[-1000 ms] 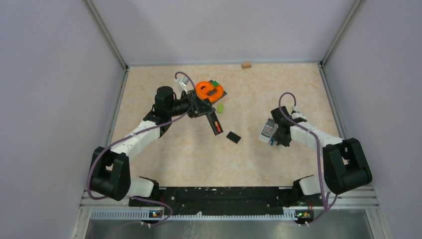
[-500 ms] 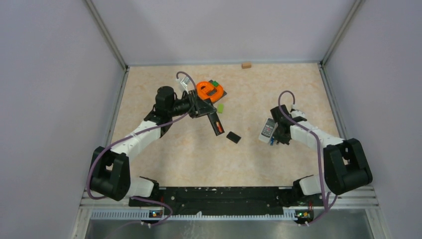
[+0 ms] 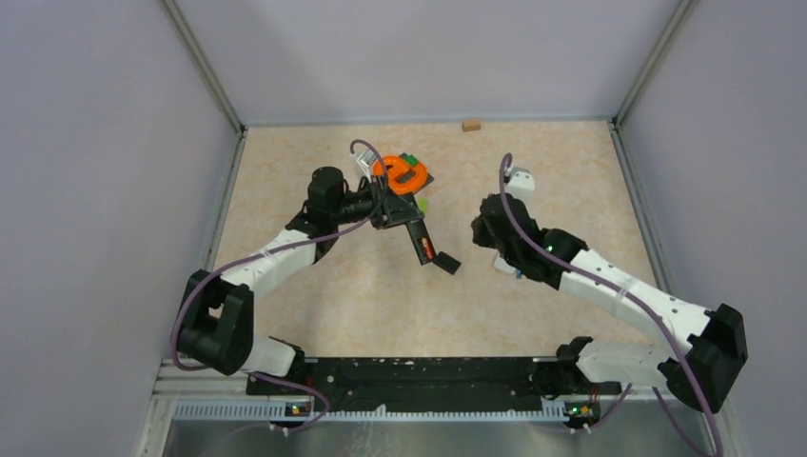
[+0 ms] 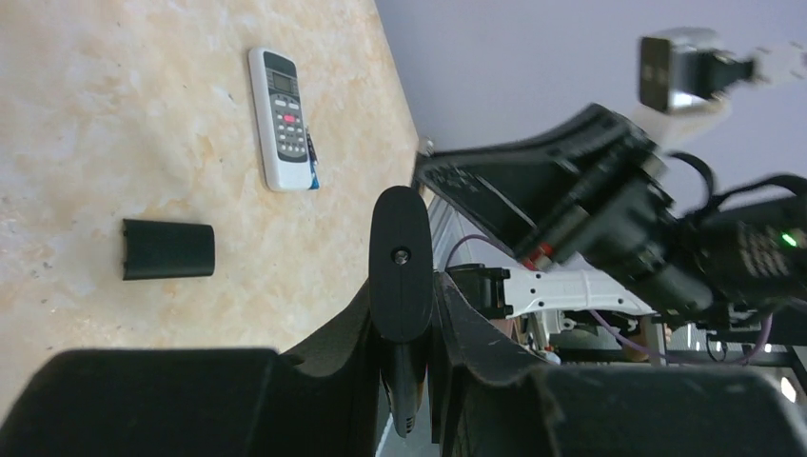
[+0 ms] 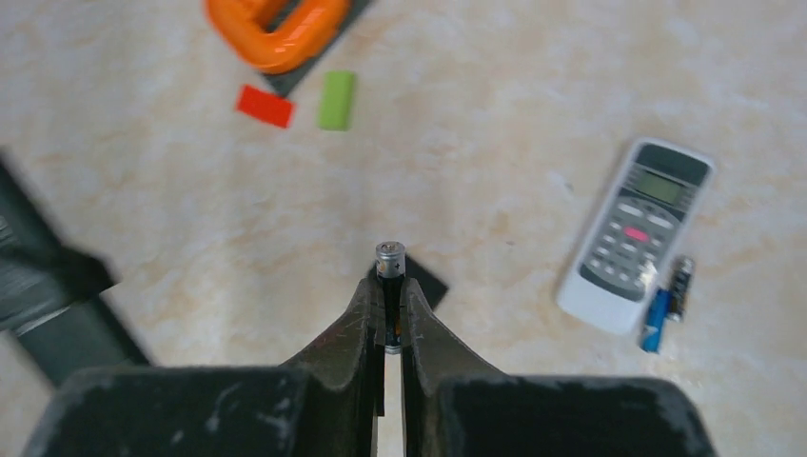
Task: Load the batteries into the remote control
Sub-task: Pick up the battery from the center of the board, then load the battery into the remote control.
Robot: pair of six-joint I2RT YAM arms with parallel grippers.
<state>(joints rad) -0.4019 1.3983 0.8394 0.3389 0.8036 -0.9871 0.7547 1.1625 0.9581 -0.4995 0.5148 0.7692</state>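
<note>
My left gripper [image 3: 393, 211] is shut on a black remote control [image 3: 420, 240], holding it tilted above the table; it stands edge-on between the jaws [image 4: 400, 267]. A small orange-red spot [image 3: 428, 253] shows in its lower end. Its loose black cover [image 3: 445, 263] lies on the table just below. My right gripper [image 5: 388, 290] is shut on a thin dark battery [image 5: 388, 267] whose silver cap pokes past the fingertips, in the air over the cover. Two more batteries, a blue one [image 5: 656, 321] and a dark one [image 5: 679, 286], lie beside a white remote [image 5: 635, 233].
An orange ring-shaped toy [image 3: 400, 172] on a dark plate sits behind the left gripper, with a green block [image 5: 336, 99] and a red block [image 5: 265, 105] beside it. A small wooden block [image 3: 470, 124] lies at the far edge. Grey walls enclose the table.
My right gripper has shut on a battery, lifted away from the white remote and swung left toward the middle. The left arm has shifted the black remote slightly right and nearer.
</note>
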